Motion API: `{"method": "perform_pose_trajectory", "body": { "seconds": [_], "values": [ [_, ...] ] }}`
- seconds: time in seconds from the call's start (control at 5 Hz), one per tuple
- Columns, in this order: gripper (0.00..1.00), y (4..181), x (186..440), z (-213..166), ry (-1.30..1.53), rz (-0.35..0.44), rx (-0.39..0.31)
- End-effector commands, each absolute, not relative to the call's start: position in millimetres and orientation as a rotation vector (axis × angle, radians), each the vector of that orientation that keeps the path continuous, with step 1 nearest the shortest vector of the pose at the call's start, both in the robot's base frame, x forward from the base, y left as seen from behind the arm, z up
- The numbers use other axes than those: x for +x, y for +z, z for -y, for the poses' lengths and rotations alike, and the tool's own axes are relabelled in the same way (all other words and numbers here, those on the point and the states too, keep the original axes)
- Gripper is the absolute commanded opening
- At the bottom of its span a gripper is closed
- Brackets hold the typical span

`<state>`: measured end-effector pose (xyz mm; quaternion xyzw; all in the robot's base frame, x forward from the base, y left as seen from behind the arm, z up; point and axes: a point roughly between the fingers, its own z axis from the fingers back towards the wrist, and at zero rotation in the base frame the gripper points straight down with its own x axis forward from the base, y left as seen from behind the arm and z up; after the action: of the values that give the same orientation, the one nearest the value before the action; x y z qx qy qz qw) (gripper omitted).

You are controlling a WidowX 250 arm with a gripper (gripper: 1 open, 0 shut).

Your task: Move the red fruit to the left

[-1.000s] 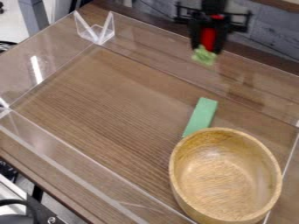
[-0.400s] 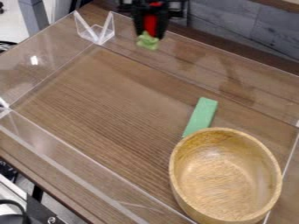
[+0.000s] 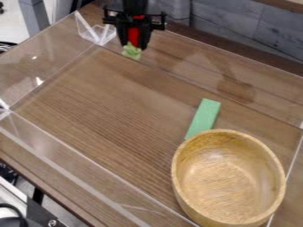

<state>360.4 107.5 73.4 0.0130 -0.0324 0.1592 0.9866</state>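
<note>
My gripper (image 3: 134,37) hangs pointing down at the far left of the wooden table, just above its surface. It is shut on the red fruit (image 3: 135,35), a small glossy red oval held between the dark fingers. The fruit's green leafy stem (image 3: 131,51) pokes out below the fingertips, close to the tabletop.
A round wooden bowl (image 3: 229,177) sits at the near right. A flat light-green block (image 3: 205,118) lies just behind it. Clear plastic walls (image 3: 48,71) fence the wooden table (image 3: 119,115), with a clear folded piece (image 3: 95,31) at the back left corner.
The gripper has carried the red fruit leftward along the back of the table and lowered it somewhat. The bowl and the green block have stayed put.
</note>
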Motion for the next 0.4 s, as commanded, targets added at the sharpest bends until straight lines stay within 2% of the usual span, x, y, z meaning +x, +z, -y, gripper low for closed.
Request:
{"method": "perform_pose_trajectory", "body": {
  "seconds": [0.0, 0.2],
  "values": [
    [0.0, 80.1, 365.4, -101.8, 0.299, 0.108, 0.04],
    [0.0, 73.4, 359.3, -110.1, 0.298, 0.104, 0.039]
  ]
}}
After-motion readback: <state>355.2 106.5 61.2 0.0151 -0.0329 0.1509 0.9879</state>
